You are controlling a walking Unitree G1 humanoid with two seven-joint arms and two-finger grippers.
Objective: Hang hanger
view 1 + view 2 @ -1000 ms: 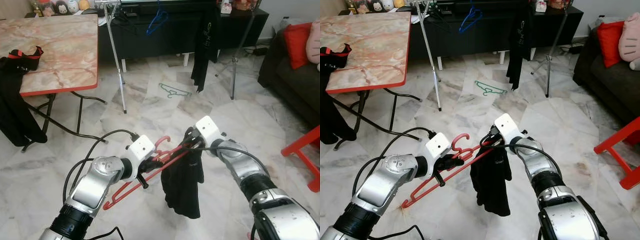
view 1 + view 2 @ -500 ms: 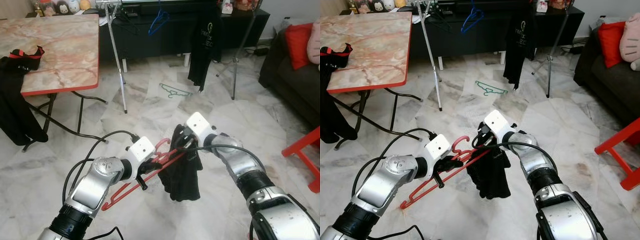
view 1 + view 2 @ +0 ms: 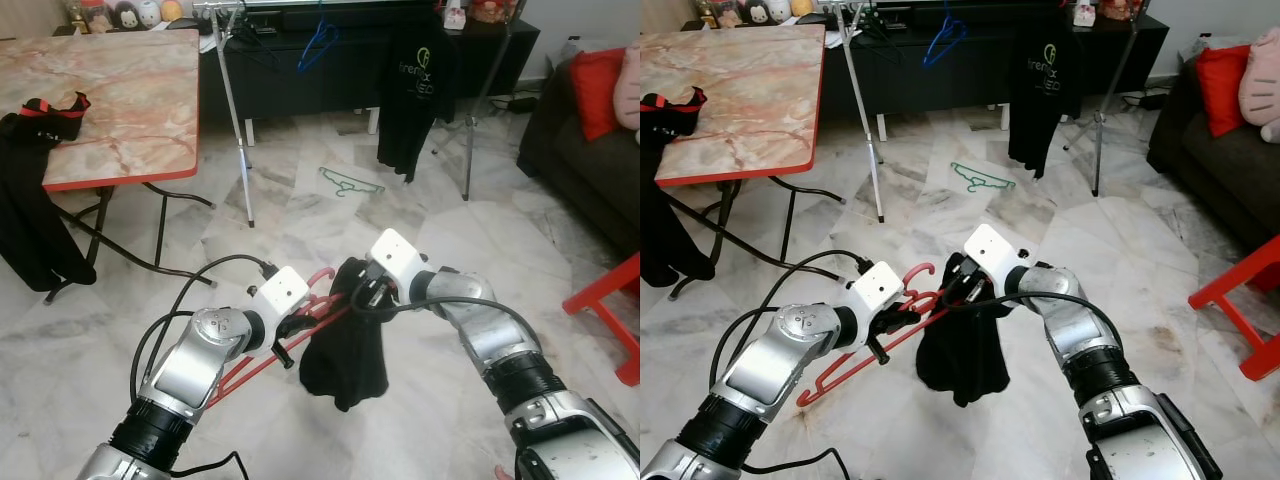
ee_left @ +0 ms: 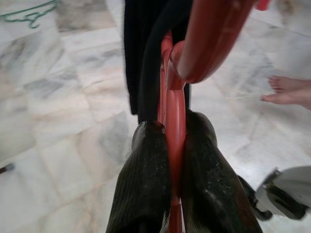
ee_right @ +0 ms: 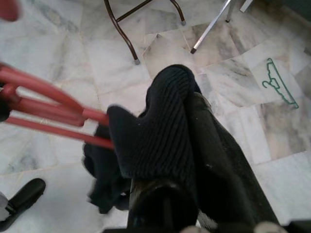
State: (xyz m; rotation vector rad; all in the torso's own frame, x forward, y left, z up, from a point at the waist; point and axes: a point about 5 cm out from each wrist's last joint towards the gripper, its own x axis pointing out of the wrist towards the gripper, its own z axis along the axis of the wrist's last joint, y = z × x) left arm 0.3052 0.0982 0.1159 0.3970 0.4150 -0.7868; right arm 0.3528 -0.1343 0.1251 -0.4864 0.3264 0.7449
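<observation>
High over the marble floor, the left end effector (image 4: 167,160) clamps the red hanger (image 3: 262,358); the right end effector (image 3: 357,291) pinches the black garment (image 3: 345,345) draped over it.

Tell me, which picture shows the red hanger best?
The right eye view: the red hanger shows best there, with its hook and one tip. The left eye view shows it partly hidden; the left wrist view shows its bar pinched close up; the right wrist view shows its arms.
</observation>
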